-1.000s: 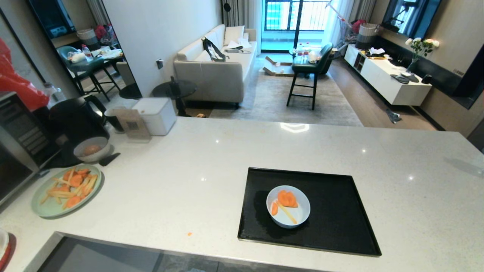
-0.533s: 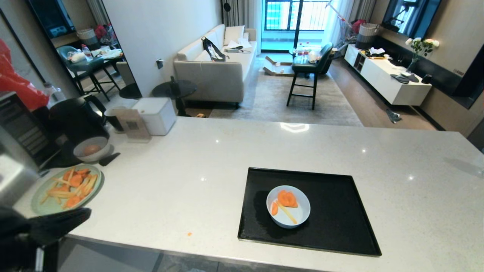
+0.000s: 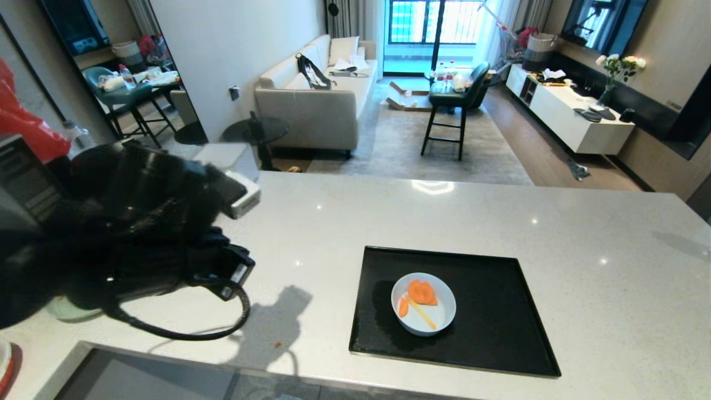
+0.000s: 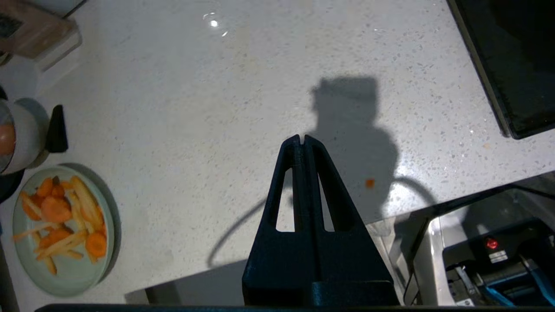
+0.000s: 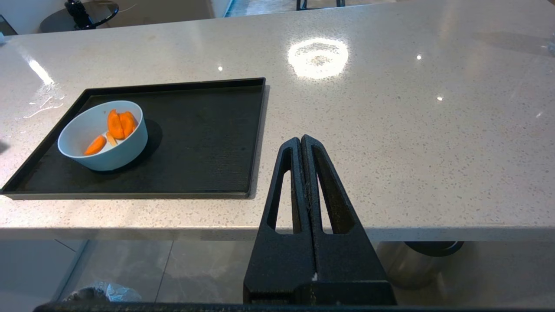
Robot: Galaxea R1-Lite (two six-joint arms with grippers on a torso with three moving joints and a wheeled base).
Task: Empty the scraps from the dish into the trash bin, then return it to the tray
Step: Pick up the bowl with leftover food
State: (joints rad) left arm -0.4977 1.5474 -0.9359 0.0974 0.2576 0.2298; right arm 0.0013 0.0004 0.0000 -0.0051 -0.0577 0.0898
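Note:
The dish (image 3: pixel 423 304), a small pale bowl, sits left of centre on the black tray (image 3: pixel 500 322). It holds the scraps (image 3: pixel 421 293): orange chunks and a pale stick. My left arm (image 3: pixel 144 233) hangs over the counter's left side, well left of the tray. The left gripper (image 4: pixel 302 138) is shut and empty above bare counter, with the tray's corner (image 4: pixel 511 65) off to one side. My right gripper (image 5: pixel 301 139) is shut and empty, parked at the counter's near edge beside the tray (image 5: pixel 208 143) and dish (image 5: pixel 104 138). Crinkly plastic of the trash bin (image 5: pixel 102 292) shows on the floor below.
A pale green plate (image 4: pixel 65 229) heaped with orange and yellow pieces lies at the counter's left end, next to a grey bowl (image 4: pixel 17 134). An orange crumb (image 4: pixel 369 183) lies near the front edge. A steel cylinder (image 5: pixel 416 264) stands under the counter.
My left arm has moved in from the counter's left edge and now hangs over the counter, hiding the green plate and the kettle in the head view. Dish and tray have not moved.

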